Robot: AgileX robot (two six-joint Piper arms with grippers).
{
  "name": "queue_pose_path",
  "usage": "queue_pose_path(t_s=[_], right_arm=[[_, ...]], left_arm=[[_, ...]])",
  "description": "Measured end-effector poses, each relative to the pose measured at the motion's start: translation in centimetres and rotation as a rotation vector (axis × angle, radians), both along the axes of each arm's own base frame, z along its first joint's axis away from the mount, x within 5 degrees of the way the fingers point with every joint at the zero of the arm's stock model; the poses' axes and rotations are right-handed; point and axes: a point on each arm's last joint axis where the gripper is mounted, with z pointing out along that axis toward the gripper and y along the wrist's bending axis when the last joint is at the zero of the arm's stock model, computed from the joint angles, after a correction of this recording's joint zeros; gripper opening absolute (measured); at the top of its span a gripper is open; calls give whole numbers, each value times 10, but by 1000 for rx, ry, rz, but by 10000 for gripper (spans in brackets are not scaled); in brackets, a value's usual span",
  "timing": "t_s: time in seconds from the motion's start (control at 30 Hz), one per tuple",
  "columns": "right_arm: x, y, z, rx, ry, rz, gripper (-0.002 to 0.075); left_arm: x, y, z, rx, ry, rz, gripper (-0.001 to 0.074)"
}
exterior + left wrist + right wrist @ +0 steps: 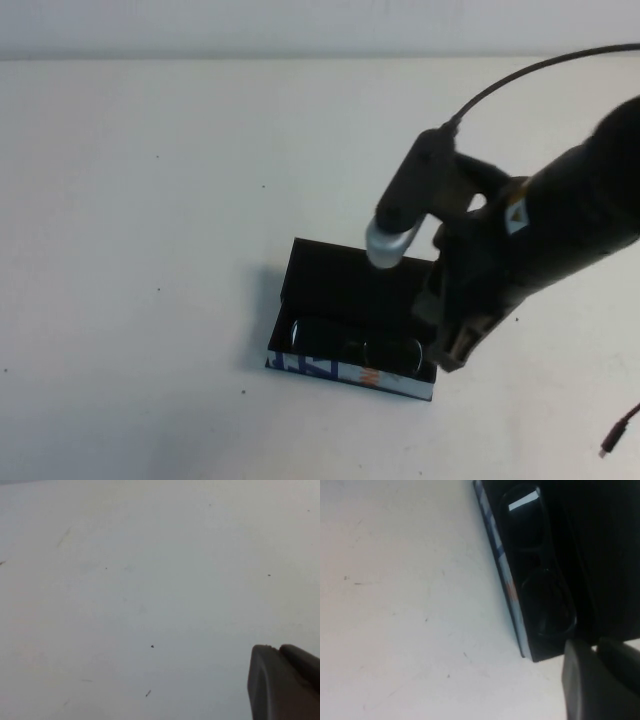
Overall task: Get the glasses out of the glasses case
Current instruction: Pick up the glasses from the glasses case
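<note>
Fingers on your right gripper (452, 352) hang at the right end of the glasses case (350, 320), well above its corner, but you cannot tell if they are apart or closed, because only a dark tip shows. Your glasses (355, 350) lie inside the open case, along the front edge, just behind the white strip with blue and orange print. Both lenses face up and one catches a bright bit of light. Your case sits flat on the counter (140, 200), near the front and a little right of the middle. Your left gripper (285, 682) is away from all this, over bare counter, and its fingers are closed.
</note>
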Motion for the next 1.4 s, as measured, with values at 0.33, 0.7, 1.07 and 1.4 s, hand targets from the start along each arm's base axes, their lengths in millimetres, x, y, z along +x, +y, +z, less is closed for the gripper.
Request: queue_pose_path(t_s=[0.33, 0.7, 1.07, 1.4], right_arm=[[42, 51, -25, -92, 105, 12, 183], [73, 78, -70, -193, 193, 19, 266], [82, 84, -96, -225, 204, 19, 268], [87, 88, -115, -246, 218, 19, 268]], left_arm=[[0, 0, 0, 0, 0, 0, -5], [0, 0, 0, 0, 0, 0, -5], [0, 0, 0, 0, 0, 0, -5], [0, 0, 0, 0, 0, 0, -5]])
